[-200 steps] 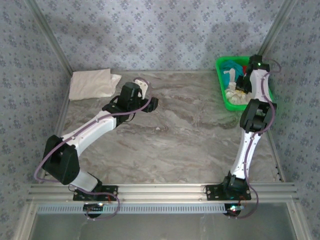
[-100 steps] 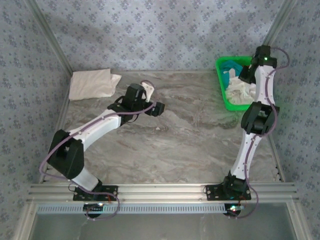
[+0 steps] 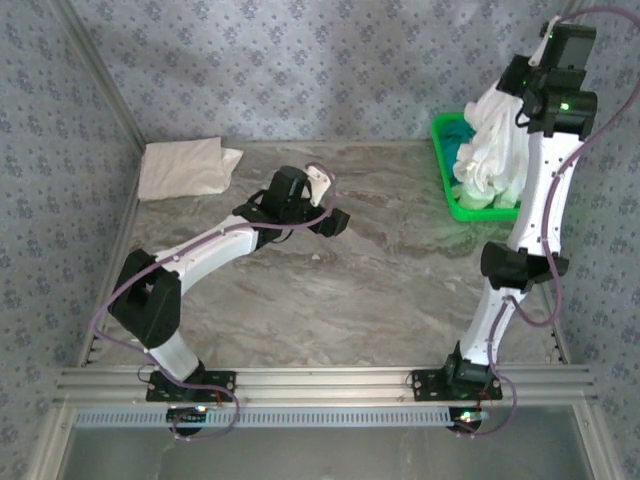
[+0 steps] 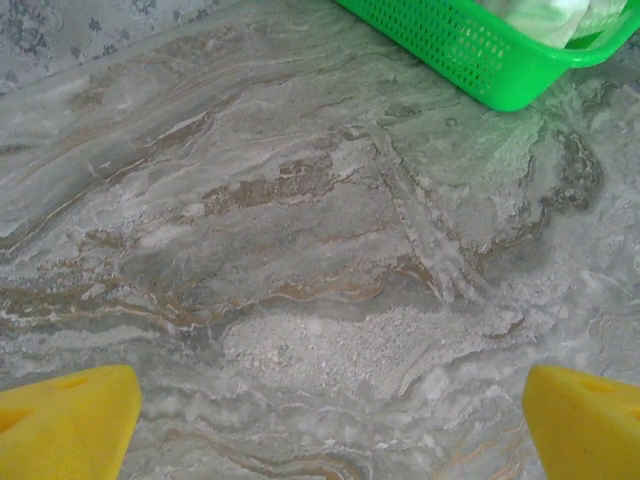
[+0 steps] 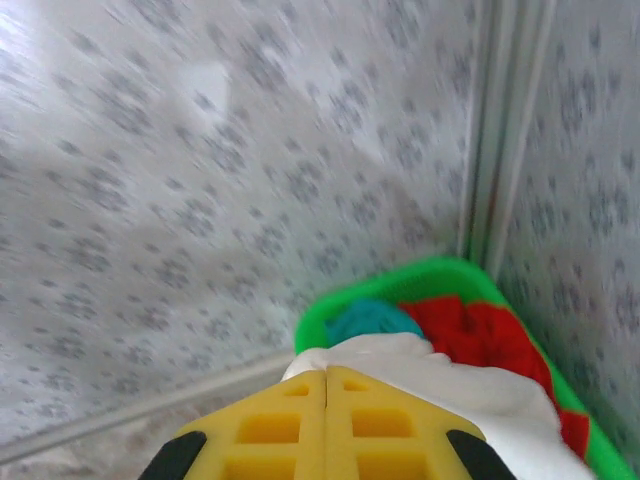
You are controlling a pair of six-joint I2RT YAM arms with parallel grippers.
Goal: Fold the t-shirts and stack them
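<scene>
Folded white tee [image 3: 185,167] sits well left of the left gripper [image 3: 335,222], whose fingers [image 4: 65,425] are spread wide over bare table [image 3: 380,290]. Right gripper [image 5: 326,420] is pinched tight on another white tee [image 3: 495,150], which dangles below it into the green basket [image 3: 442,152] next to a teal tee [image 3: 458,130] and a red tee [image 5: 480,330].

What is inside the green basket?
A teal t-shirt and a red t-shirt lie inside; the white t-shirt, held by the right gripper, hangs into it. The basket floor is covered.
</scene>
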